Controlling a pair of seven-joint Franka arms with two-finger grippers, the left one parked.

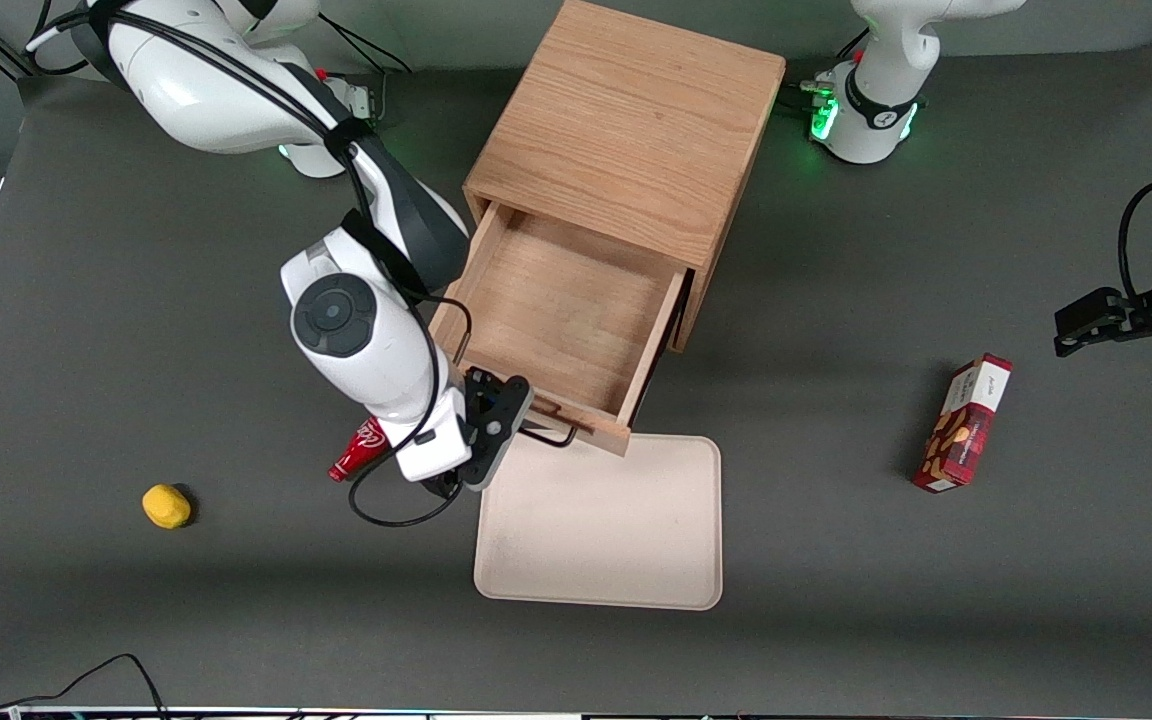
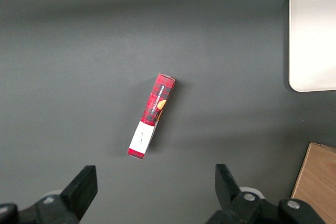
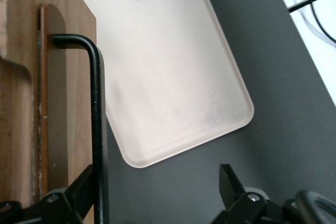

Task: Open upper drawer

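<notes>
The upper drawer (image 1: 561, 300) of the light oak cabinet (image 1: 626, 130) stands pulled far out, and its inside is bare. Its thin black wire handle (image 1: 548, 436) is on the drawer front nearest the front camera. My gripper (image 1: 508, 412) is at that handle, open. In the right wrist view the handle (image 3: 96, 119) runs along the drawer front (image 3: 63, 77) and passes just inside one finger (image 3: 81, 187) of the gripper (image 3: 157, 190); the fingers stand wide apart and do not clamp it. The bottom drawer is hidden under the upper one.
A beige tray (image 1: 601, 525) lies on the table just in front of the open drawer, partly under its front; it also shows in the right wrist view (image 3: 163, 66). A red bottle (image 1: 358, 450) lies under my wrist. A yellow object (image 1: 166, 505) and a red box (image 1: 966, 425) lie farther off.
</notes>
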